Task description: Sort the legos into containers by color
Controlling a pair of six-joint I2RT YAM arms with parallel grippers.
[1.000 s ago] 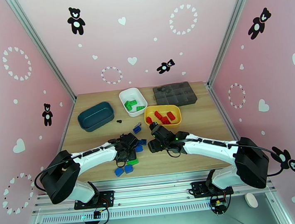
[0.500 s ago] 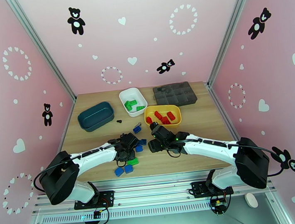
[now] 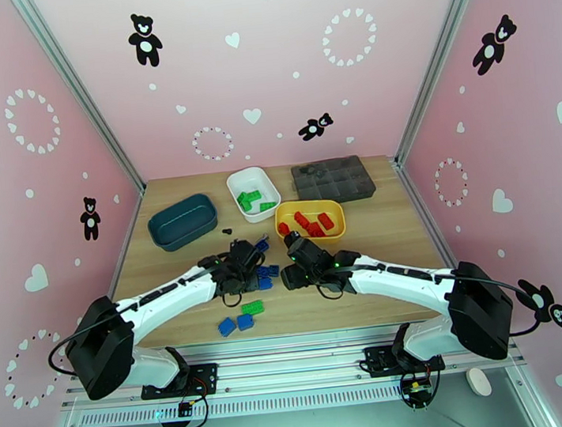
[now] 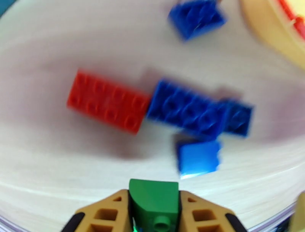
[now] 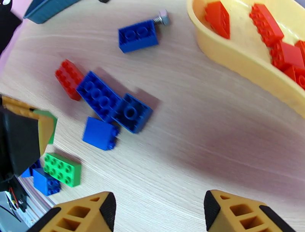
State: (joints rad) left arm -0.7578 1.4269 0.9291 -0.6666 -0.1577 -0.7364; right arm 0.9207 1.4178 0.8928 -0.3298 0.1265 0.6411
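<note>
At centre, left gripper pinching green lego

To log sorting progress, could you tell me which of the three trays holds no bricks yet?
The dark teal-blue tray, far left; the white tray and yellow tray hold bricks.

1. Motion blur is smearing the left wrist view. The red brick and the blue bricks beside it are showing soft, doubled edges, and their studs are hard to count.
2. The green brick pinched in the left claw is running off the bottom edge.
3. The yellow tray is being cropped at the upper right corner there.
4. In the right wrist view, the left claw is covering most of the green brick and part of a small blue brick.
5. The right claw is being cut off at the bottom edge, and the teal tray at the top.
6. From above, the organizer box is sitting too dark and small to tell its contents.
</note>
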